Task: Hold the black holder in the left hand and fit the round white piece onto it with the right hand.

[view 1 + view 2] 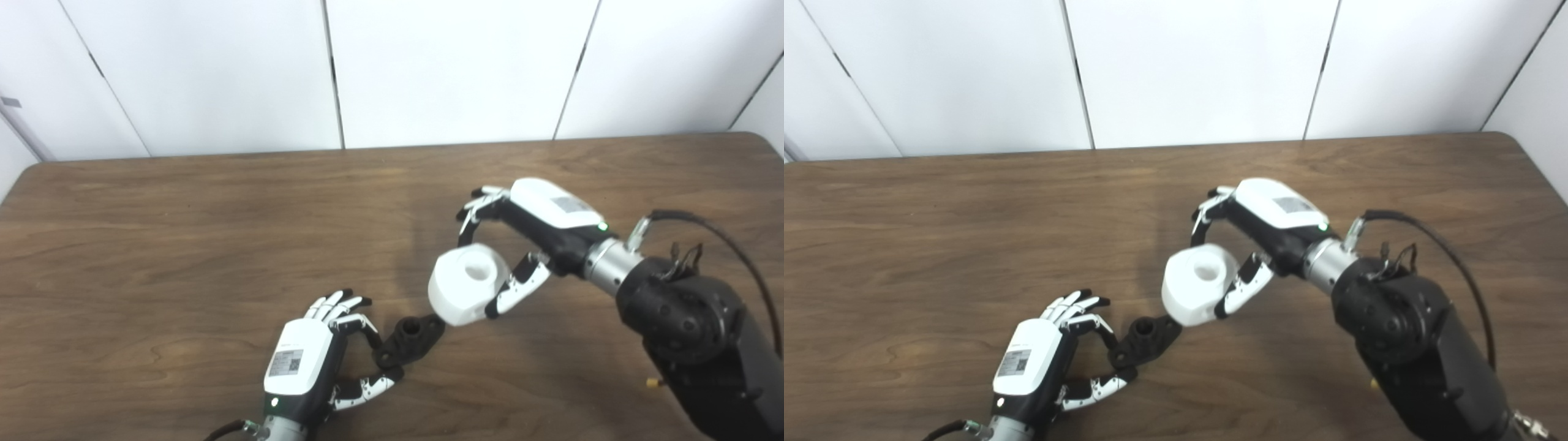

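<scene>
The black holder [409, 339] is a small flat piece with a round socket, low over the wooden table [184, 245]. My left hand [318, 361] pinches its near end between fingers and thumb. The round white piece [467, 283] is a thick ring with a central hole. My right hand [520, 245] is shut on it and holds it tilted just above and right of the holder. The white piece's lower edge is close to the holder's far end. They also show in the right eye view: holder [1144, 340], white piece [1200, 283].
White wall panels [429, 67] stand behind the table's far edge. My right forearm [692, 331] fills the lower right corner, with a black cable [729, 245] looping over it.
</scene>
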Available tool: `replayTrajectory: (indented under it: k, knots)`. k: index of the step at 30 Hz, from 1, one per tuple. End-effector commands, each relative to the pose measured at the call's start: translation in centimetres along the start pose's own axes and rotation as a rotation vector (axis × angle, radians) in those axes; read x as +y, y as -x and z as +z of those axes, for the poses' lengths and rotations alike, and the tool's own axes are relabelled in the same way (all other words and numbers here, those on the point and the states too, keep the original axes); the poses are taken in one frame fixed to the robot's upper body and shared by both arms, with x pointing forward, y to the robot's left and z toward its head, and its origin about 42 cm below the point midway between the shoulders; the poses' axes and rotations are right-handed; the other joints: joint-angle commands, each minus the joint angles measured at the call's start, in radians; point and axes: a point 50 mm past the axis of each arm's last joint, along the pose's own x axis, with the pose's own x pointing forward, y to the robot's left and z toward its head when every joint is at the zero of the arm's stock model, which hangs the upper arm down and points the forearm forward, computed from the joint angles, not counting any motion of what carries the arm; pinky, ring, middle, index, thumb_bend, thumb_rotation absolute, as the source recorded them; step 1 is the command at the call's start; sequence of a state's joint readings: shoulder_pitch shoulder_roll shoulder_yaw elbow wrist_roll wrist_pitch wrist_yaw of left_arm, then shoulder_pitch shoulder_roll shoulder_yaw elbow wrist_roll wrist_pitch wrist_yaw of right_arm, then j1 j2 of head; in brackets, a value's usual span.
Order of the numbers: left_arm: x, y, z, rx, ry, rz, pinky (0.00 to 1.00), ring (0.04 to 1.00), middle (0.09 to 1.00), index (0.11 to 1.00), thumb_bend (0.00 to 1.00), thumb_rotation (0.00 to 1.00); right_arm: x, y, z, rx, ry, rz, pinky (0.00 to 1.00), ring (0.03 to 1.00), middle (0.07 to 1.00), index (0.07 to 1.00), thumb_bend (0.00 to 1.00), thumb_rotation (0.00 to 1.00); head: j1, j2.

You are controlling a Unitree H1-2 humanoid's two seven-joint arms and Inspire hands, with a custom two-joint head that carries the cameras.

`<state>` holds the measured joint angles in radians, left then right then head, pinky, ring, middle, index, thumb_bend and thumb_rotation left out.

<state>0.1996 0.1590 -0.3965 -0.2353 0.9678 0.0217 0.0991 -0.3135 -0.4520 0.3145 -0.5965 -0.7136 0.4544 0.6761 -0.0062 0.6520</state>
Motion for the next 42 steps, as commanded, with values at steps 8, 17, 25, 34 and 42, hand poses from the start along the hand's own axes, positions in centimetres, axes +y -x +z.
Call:
replayTrajectory:
  k: [8,17,25,34,42]
  knots:
    - [-2.0,0.2,-0.5,0.048,-0.04,-0.102,0.92,0.908,0.826,0.489,0.51,0.04,-0.8,-0.1,2.3,-0.1,0.022,-0.059,0.8,0.936,0.806,0.484,0.52,0.13,0.025,0.001]
    - [-2.5,-0.1,-0.2,0.051,-0.068,-0.118,0.93,0.918,0.836,0.49,0.51,0.04,-1.8,-0.4,2.9,-0.131,0.025,-0.084,0.79,0.94,0.804,0.483,0.52,0.13,0.036,-0.001]
    - [-2.5,-0.1,-0.3,0.046,-0.068,-0.108,0.92,0.913,0.83,0.489,0.52,0.04,-3.3,-0.9,3.0,-0.142,0.04,-0.122,0.77,0.934,0.79,0.482,0.52,0.13,0.026,-0.004]
    - [-2.4,-0.2,-0.4,0.048,-0.074,-0.109,0.91,0.906,0.826,0.489,0.52,0.04,-4.7,-1.0,2.9,-0.132,0.066,-0.135,0.78,0.933,0.786,0.482,0.52,0.13,0.017,-0.003]
    - [-2.4,-0.2,-0.3,0.054,-0.065,-0.114,0.92,0.915,0.832,0.49,0.51,0.04,-4.7,-1.0,3.5,-0.15,0.044,-0.124,0.8,0.932,0.786,0.482,0.52,0.13,0.02,-0.001]
